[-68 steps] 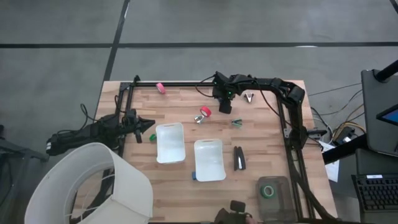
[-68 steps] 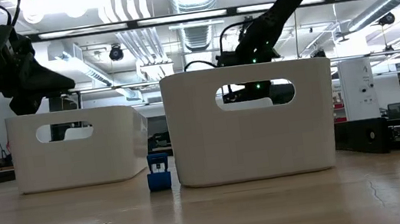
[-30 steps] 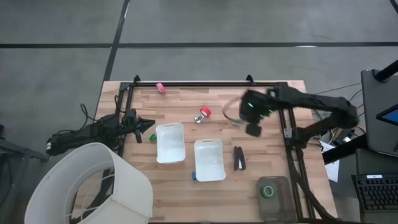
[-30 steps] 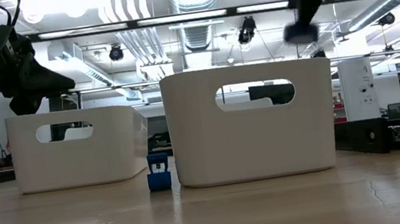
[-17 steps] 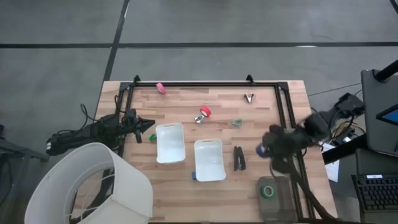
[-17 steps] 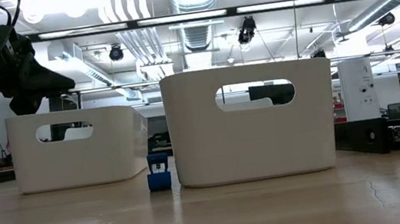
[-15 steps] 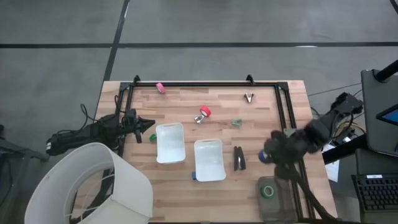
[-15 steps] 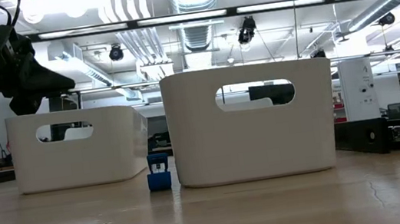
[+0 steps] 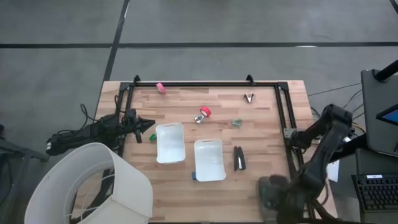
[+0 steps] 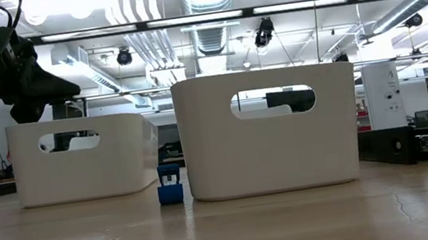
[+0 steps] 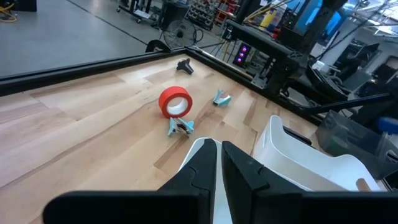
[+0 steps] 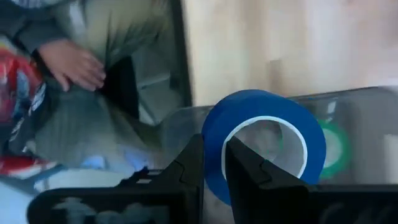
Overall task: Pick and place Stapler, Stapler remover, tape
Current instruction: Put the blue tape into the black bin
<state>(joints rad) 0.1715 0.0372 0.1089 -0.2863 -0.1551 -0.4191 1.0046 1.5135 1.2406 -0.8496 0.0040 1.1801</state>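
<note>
Right gripper [image 12: 212, 163]: at the bench's five o'clock corner, jaws clenched on the blue tape roll [image 12: 264, 146] — above the clear bin [image 9: 273, 196].
Bin: green tape roll [image 12: 333, 149] already inside.
Advice: centre over the opening, lower, then release — avoid the rim.
Left gripper [image 11: 217, 155]: parked at nine o'clock, jaws clenched, empty.
Stapler [image 9: 239, 158]: beside the white tray [image 9: 209, 160].

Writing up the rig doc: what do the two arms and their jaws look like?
Both arms are dark, near-black, jointed links. The left arm trails black cables off the table's left edge. The right arm is a slim dark link beside the black frame rail. Each gripper has two flat, dark fingers with angled tips: left gripper, right gripper.
</note>
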